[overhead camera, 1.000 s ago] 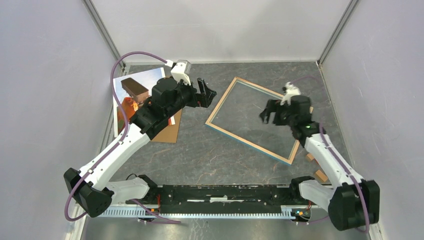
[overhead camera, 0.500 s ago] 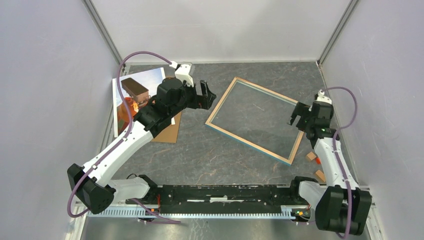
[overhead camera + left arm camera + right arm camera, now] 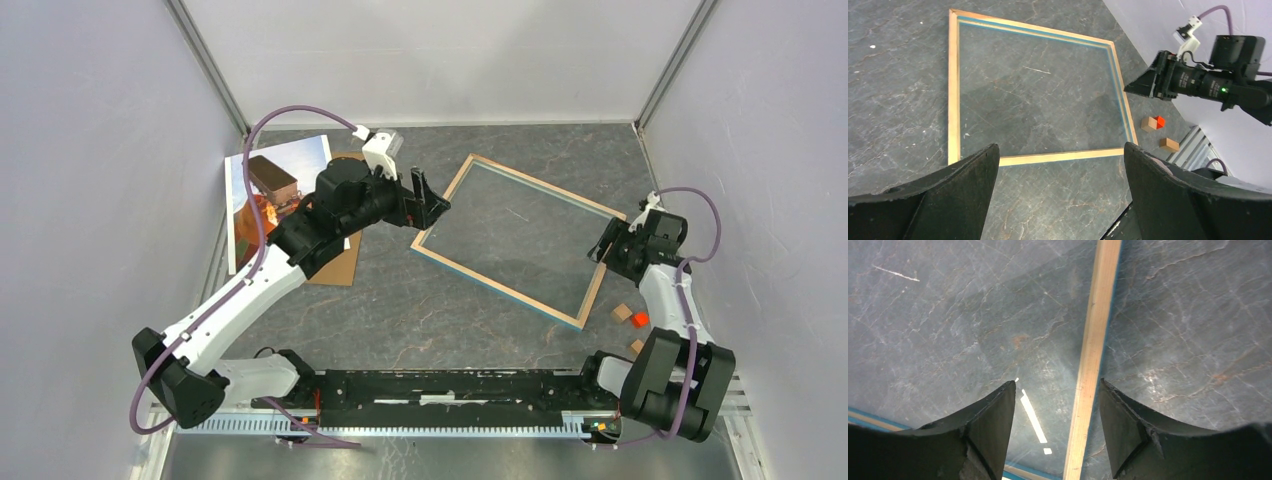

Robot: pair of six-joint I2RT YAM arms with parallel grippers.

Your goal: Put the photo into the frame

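1. The photo [image 3: 265, 190], a paper print of an orange-red hot air balloon with a brown basket on blue sky, lies at the far left corner of the dark stone-patterned table [image 3: 400, 310]. Its long axis runs along the table's left edge. The left arm crosses over its inner side. A plain brown backing board [image 3: 335, 265] shows from under that arm, just beside the print.
2. The frame [image 3: 497, 286], a large thin rectangle with a clear pane, its light wood rim facing up and blue showing at the edges, lies flat right of the table's middle. It is skewed, with one corner pointing at the far edge. It is well apart from the photo and nothing is inside it.
3. The left fingers [image 3: 428, 200] are spread as wide as they go and hold nothing. They hover beside the frame's left corner and point across the pane toward the table's right edge.
4. The right fingers [image 3: 607, 243] are parted over the frame's short right rim. In the wrist view the wood strip runs lengthwise down the gap between them. I see no contact with it and nothing held.
5. The deciding relation is that the photo lies behind the left fingers, toward the far left corner, on the opposite side from where they point. The left arm is much the nearer one, so the pickup probably falls to it, and it would have to swing back first. The right arm is well placed to steady the frame.
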